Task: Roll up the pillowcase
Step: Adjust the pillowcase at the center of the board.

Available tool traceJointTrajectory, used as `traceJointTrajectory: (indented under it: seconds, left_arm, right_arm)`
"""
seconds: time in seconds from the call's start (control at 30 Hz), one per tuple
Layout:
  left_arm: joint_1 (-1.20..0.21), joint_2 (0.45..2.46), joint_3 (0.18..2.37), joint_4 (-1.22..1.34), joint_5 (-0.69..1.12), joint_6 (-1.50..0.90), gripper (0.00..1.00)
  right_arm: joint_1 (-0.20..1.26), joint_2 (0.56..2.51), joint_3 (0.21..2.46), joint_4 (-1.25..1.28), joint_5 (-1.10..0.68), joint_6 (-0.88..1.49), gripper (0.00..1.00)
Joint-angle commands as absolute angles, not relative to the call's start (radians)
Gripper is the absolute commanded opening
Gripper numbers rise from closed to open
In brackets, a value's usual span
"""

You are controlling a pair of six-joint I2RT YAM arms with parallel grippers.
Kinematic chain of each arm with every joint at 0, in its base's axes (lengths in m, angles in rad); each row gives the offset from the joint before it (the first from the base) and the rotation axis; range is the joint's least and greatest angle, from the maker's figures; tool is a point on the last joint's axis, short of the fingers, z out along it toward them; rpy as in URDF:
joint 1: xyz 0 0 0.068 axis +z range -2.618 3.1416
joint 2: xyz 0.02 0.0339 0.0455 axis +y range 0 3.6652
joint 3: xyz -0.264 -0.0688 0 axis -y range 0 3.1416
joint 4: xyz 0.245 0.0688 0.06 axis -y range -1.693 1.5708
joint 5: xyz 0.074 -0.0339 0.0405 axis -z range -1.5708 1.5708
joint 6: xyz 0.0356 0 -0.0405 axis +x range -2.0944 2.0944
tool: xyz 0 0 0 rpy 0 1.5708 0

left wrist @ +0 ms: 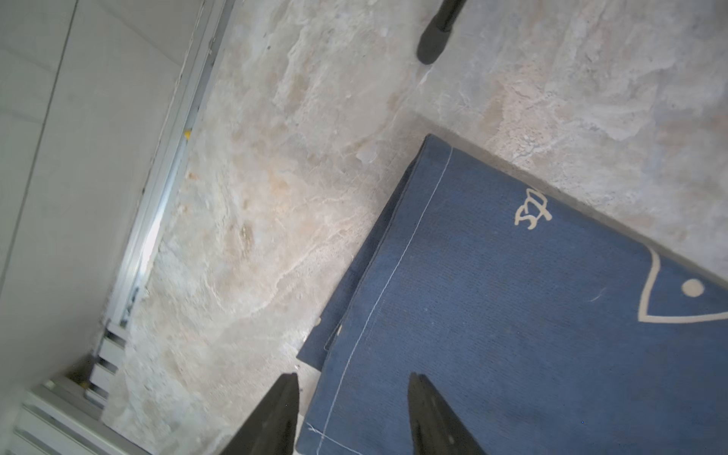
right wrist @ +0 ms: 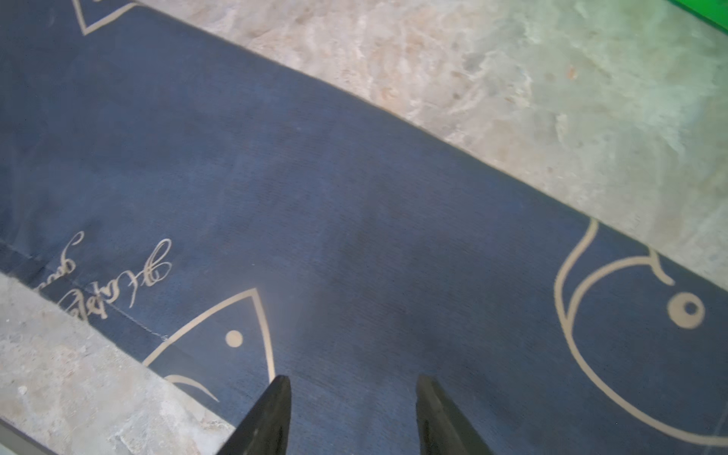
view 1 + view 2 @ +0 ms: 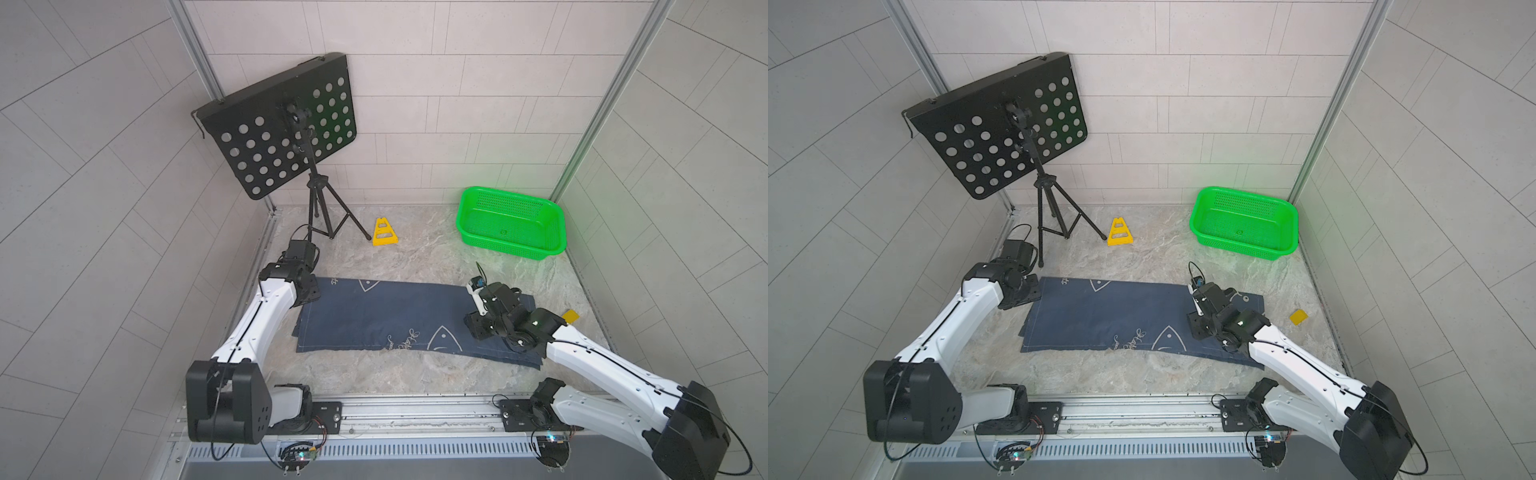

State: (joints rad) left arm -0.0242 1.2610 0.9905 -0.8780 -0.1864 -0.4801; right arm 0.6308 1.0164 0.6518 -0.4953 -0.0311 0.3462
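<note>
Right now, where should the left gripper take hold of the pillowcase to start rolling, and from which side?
Take the short stitched edge at the pillowcase's left end, from above and from the table side. The cloth lies flat in stacked layers and a lower one pokes out there, so pinching that edge likely catches all. The left gripper, jaws open, straddles it.

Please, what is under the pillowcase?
Only the marbled tabletop shows around the pillowcase. At one end, seen in the left wrist view, a lower layer of the same cloth sticks out. Anything beneath its middle is covered.
</note>
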Motion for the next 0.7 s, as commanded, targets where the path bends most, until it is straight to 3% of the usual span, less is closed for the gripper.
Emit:
traceJointTrajectory:
  seconds: [0.0,0.17,0.67]
  left_arm:
    - [0.050,1.197,0.944,-0.987,-0.153,-0.687,0.53]
    - [0.142,1.198,0.863,-0.975,-0.117,-0.656,0.53]
    - [0.148,1.413,0.837,-0.796,0.008,-0.431,0.48]
  right_arm:
    - [0.641,1.039,0.634,-0.414,-0.069,0.289,0.56]
    - [0.641,1.073,0.635,-0.374,-0.101,0.271,0.56]
    - [0.621,0.987,0.585,-0.339,-0.047,0.270,0.64]
